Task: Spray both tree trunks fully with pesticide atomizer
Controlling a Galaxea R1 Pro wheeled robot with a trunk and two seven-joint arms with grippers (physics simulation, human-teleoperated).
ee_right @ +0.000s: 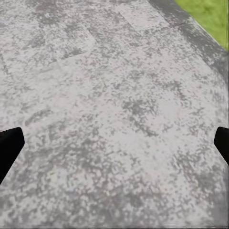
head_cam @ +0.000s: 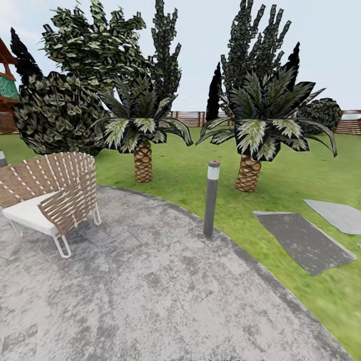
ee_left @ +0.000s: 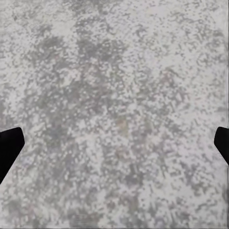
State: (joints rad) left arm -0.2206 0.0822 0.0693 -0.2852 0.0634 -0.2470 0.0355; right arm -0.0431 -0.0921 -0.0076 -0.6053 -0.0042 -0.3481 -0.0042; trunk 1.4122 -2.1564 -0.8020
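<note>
The garden lawn (head_cam: 301, 180) spreads beyond a curved grey stone patio (head_cam: 150, 291), ringed far off by a slatted brown fence (head_cam: 190, 118). On the grass stand two short palms (head_cam: 143, 150) with scaly trunks, with dark conifers (head_cam: 165, 55) and a round bush (head_cam: 55, 115) behind them. A grey bollard lamp (head_cam: 211, 198) rises at the patio's edge, two flat stepping slabs (head_cam: 303, 240) lie on the lawn, and a woven chair (head_cam: 50, 195) with a white cushion sits on the paving, partly cut off by the frame.

Both wrist cameras look down on mottled stone. The left gripper (ee_left: 114, 148) and right gripper (ee_right: 114, 148) show dark fingertips (ee_left: 9, 148) at the frame edges — spread wide, holding nothing. Grass (ee_right: 210, 16) shows beyond the patio's dark rim in the right wrist view.
</note>
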